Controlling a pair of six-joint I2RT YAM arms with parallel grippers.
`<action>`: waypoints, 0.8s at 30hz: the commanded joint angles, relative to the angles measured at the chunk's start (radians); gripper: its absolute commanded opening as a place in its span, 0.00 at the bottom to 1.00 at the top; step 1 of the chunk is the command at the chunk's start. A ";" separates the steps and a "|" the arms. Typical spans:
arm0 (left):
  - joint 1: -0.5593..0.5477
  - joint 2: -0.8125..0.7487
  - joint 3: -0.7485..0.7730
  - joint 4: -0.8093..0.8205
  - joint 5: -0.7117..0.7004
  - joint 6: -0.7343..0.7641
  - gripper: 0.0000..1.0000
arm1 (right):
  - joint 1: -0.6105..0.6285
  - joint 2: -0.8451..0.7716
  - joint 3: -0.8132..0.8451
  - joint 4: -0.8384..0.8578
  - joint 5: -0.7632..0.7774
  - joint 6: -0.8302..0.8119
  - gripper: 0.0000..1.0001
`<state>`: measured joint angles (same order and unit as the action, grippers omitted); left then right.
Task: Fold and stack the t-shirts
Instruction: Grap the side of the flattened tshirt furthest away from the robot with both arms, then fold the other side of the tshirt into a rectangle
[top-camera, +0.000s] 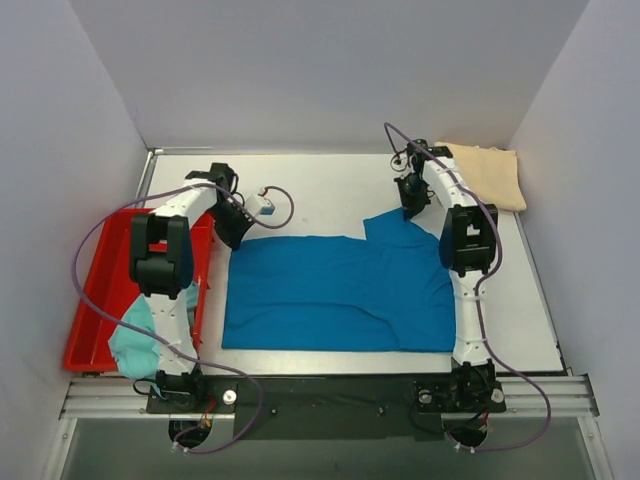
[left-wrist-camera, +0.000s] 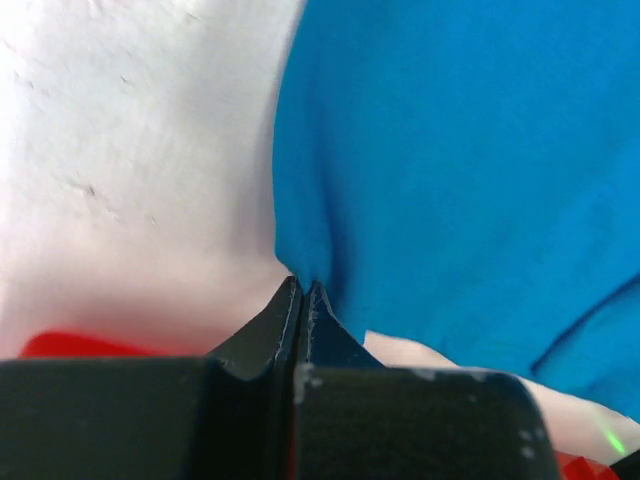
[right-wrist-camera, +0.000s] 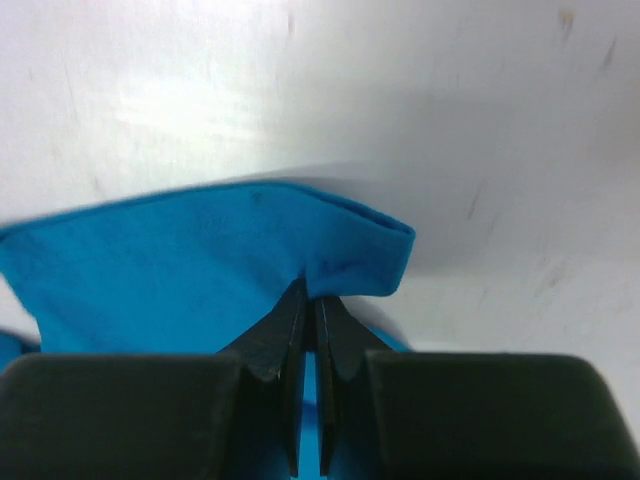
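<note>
While the teal t-shirt (top-camera: 135, 340) waits bundled at the red tray (top-camera: 90, 300), behind and left of the left gripper (left-wrist-camera: 303, 290), we see that gripper's jaws pressed together on an edge of the blue t-shirt (top-camera: 340, 290), spread flat between the two tools; the right gripper (right-wrist-camera: 308, 298) likewise pinches a turned-over corner, we judge so both can lift the far edge for a fold; the cream t-shirt (top-camera: 490, 175) lies just beyond it; we find no readable writing

Teal t-shirt (top-camera: 133, 342) partly behind left arm (top-camera: 160, 255)
</note>
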<state>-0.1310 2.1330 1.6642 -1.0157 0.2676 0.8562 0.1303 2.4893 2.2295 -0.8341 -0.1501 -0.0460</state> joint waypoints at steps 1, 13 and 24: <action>0.007 -0.243 -0.128 0.106 0.044 0.007 0.00 | -0.006 -0.281 -0.181 -0.011 0.020 0.038 0.00; 0.002 -0.656 -0.581 0.166 0.035 0.153 0.00 | 0.005 -0.889 -0.942 0.066 0.109 0.187 0.00; 0.001 -0.699 -0.736 0.144 0.035 0.297 0.00 | -0.014 -1.035 -1.246 0.010 0.081 0.256 0.00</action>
<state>-0.1310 1.4376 0.9310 -0.8715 0.2745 1.0767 0.1230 1.4429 1.0416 -0.7761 -0.0628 0.1707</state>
